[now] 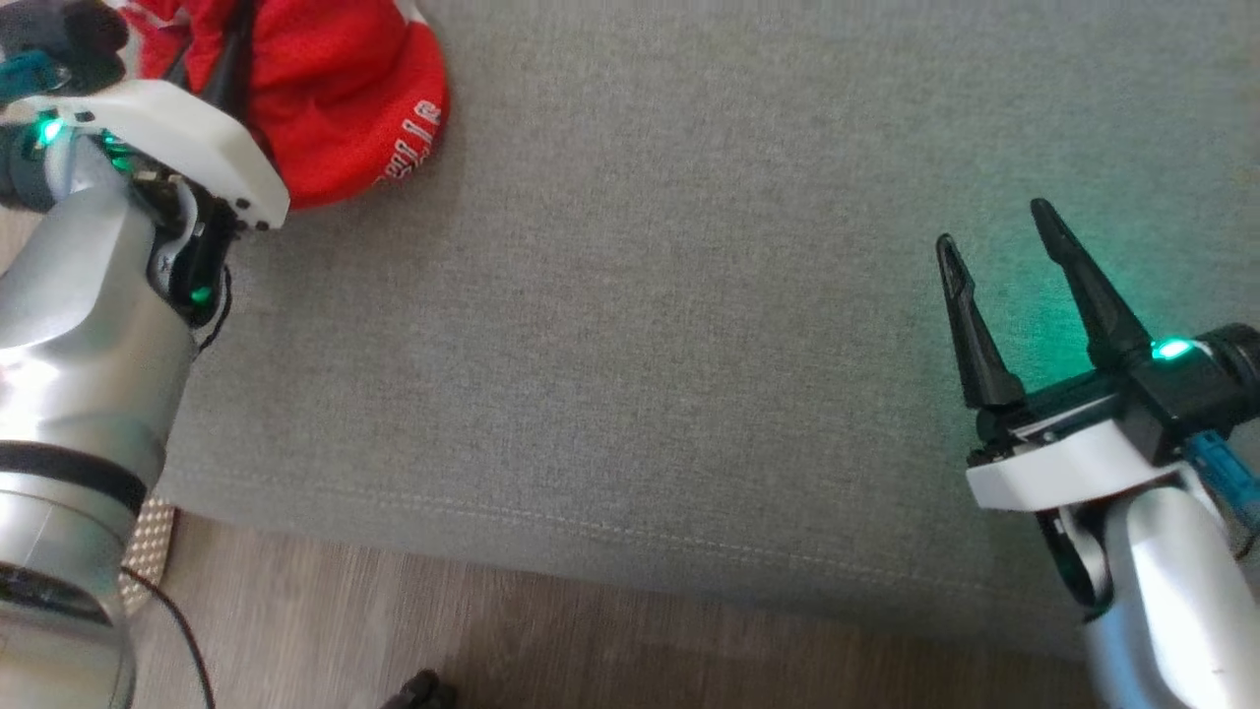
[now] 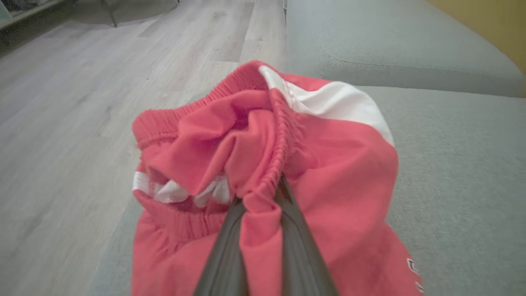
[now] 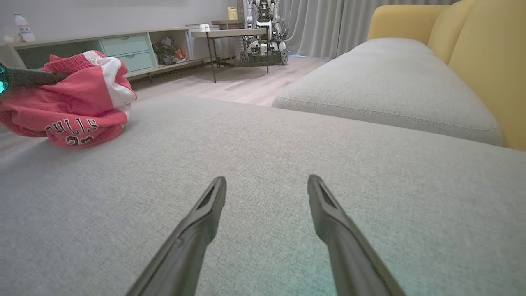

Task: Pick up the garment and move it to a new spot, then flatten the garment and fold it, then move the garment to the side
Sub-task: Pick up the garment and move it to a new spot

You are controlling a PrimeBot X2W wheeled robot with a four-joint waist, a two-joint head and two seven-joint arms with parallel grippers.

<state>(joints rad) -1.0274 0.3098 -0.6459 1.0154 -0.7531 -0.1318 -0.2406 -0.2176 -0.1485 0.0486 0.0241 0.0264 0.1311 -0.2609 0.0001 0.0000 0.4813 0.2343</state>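
Note:
The garment (image 1: 340,108) is a crumpled pair of red shorts with white panels and dark lettering, lying bunched at the far left of the grey cushion (image 1: 669,325). In the left wrist view my left gripper (image 2: 263,197) is shut on a fold of the garment (image 2: 337,172) near its elastic waistband. The right wrist view shows the garment (image 3: 78,111) at the far left with a dark finger reaching into it. My right gripper (image 1: 994,231) hovers open over bare cushion at the right, its fingers (image 3: 205,213) wide apart with nothing between them.
The cushion's front edge (image 1: 591,532) runs above a wooden floor (image 1: 591,640). A second grey cushion (image 3: 390,86) and a yellow backrest (image 3: 485,61) lie beyond. A low cabinet (image 3: 123,51), a small table (image 3: 230,35) and a wheeled machine (image 3: 265,41) stand across the room.

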